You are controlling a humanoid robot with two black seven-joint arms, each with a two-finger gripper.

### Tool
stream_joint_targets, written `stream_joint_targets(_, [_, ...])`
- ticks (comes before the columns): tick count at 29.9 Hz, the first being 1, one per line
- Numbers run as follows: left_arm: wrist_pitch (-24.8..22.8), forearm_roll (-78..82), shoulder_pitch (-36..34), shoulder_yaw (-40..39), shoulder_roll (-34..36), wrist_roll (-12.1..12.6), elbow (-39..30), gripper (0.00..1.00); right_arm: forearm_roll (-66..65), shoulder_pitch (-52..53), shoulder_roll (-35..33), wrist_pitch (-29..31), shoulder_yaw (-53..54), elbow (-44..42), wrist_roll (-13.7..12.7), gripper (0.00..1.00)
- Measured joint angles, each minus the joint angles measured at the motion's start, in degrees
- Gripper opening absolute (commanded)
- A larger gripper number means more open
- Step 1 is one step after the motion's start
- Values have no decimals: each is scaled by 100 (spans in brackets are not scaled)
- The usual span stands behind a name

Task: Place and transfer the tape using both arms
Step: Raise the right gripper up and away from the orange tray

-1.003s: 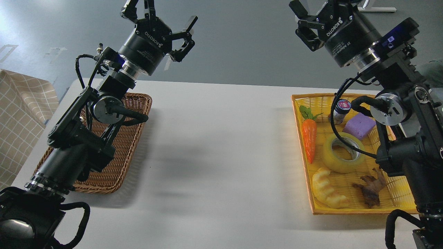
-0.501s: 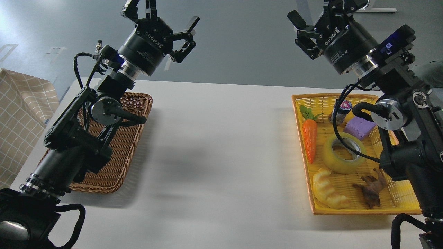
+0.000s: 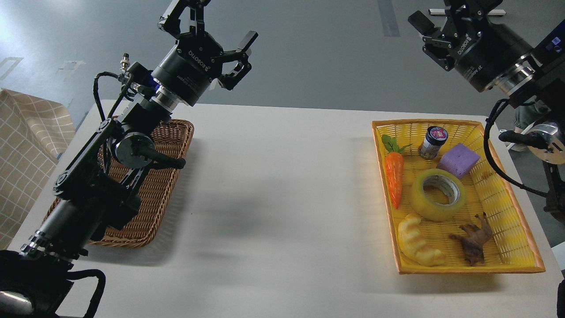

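Note:
The tape (image 3: 438, 194), a thick translucent yellow roll with a grey-white core, lies flat in the middle of the yellow basket (image 3: 468, 268) on the right of the table. My right gripper (image 3: 441, 15) is open and empty, held high above and beyond the basket's far right corner, well away from the tape. My left gripper (image 3: 212, 27) is open and empty, raised high above the far end of the brown wicker basket (image 3: 152, 198) on the left.
In the yellow basket around the tape lie a toy carrot (image 3: 394, 174), a small jar (image 3: 432, 141), a purple block (image 3: 458, 160), a pale croissant (image 3: 417, 242) and a brown figure (image 3: 474, 240). A checked cloth (image 3: 26, 145) hangs at the far left. The white table (image 3: 282, 185) lies between the baskets.
My right arm has swung to the right, uncovering the tape and the basket's right side. My left arm has shifted only slightly.

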Motion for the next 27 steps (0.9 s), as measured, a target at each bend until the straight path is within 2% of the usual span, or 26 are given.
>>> stream_joint_targets(4, [0,-1,1,-15,-2,10,-5,98,-6,-60,-431,82,15,152,41,100])
stream_joint_targets(6, [0,-1,1,-17,-4,12,-5,98,-41,-154,-841,215,96,398,188,100])
stream_joint_targets(9, [0,-1,5,-16,-3,12,-9,98,-68,-358,-1095,340,311,617,427,100])
stream_joint_targets(13, [0,-1,10,-35,2,10,-9,98,-70,-530,-1319,450,534,718,526,100])
stream_joint_targets(16, [0,-1,10,-50,-22,5,-9,98,-69,-597,-1457,464,675,801,533,100])
stream_joint_targets(21, [0,-5,10,-74,-79,4,-8,98,-109,-958,-1760,455,793,867,370,100])
stream_joint_targets(27, [0,-15,10,-111,-67,2,-2,98,-1045,-1312,-2276,638,741,858,244,100])
